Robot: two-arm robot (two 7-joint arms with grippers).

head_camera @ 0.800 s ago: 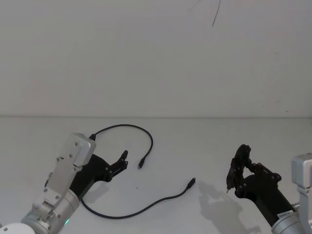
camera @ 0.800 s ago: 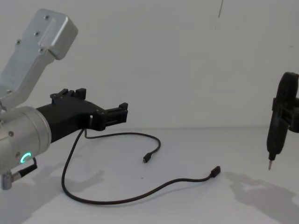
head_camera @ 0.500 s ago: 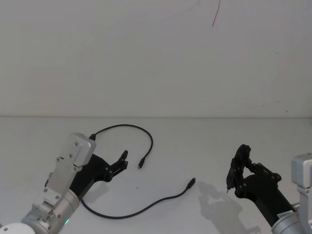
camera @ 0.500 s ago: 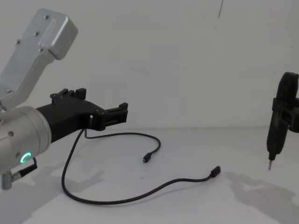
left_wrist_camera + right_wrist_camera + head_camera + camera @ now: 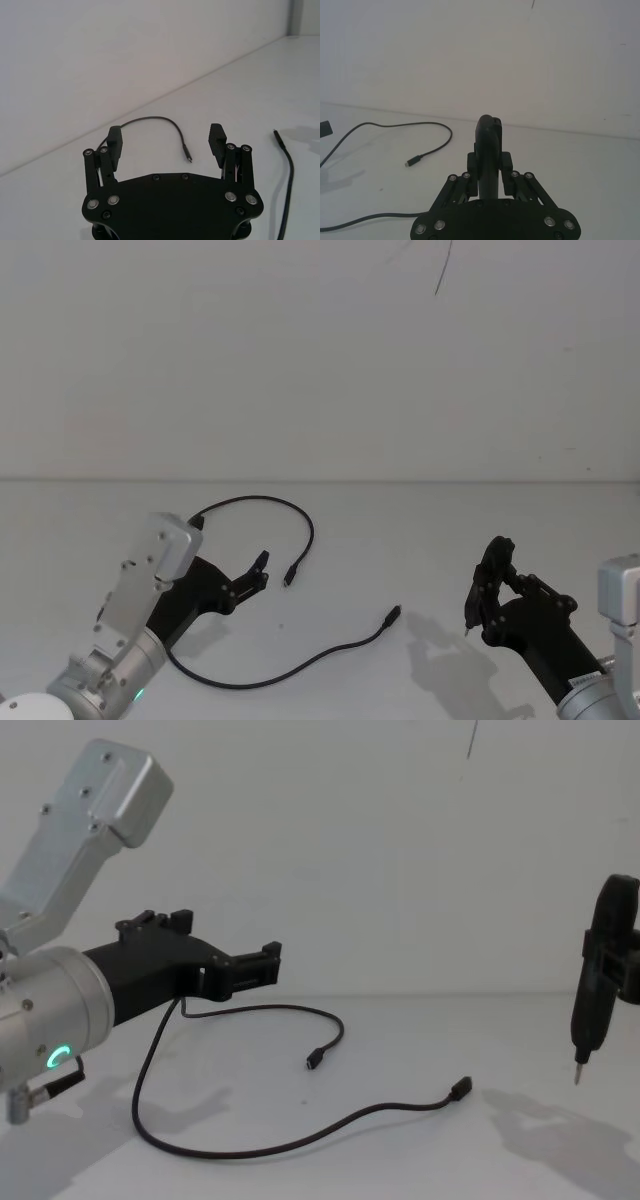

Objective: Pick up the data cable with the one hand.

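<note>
The left gripper, at lower left of the head view, has edged slightly toward the frame's centre, its fingers spread wide and empty above the table. The data cable lies unmoved in its loose curve across the lower middle. The right gripper, lower right, stays put, fingers closed on the black pointed tool.

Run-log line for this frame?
data cable: slack on table, ungrasped | left pincer: open, hovering above it | right pincer: parked right, shut on black pointed tool
</note>
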